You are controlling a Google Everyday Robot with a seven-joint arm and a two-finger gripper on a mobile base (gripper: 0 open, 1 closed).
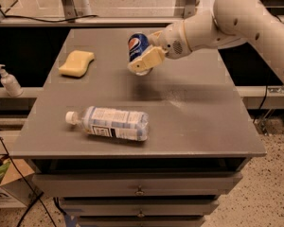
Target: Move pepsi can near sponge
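A: Where is the pepsi can point(137, 45)?

B: Held above the grey worktop point(199, 112), clamped between the fingers of the gripper point(141, 56) on a white arm reaching in from the right.

A: And the sponge point(76, 63)?

B: Flat at the worktop's back left, apart from the can. A clear plastic bottle point(114, 123) lies on its side near the front.

The hand point(142, 63) holds pepsi can point(136, 45) aloft, apart from sponge point(76, 63).
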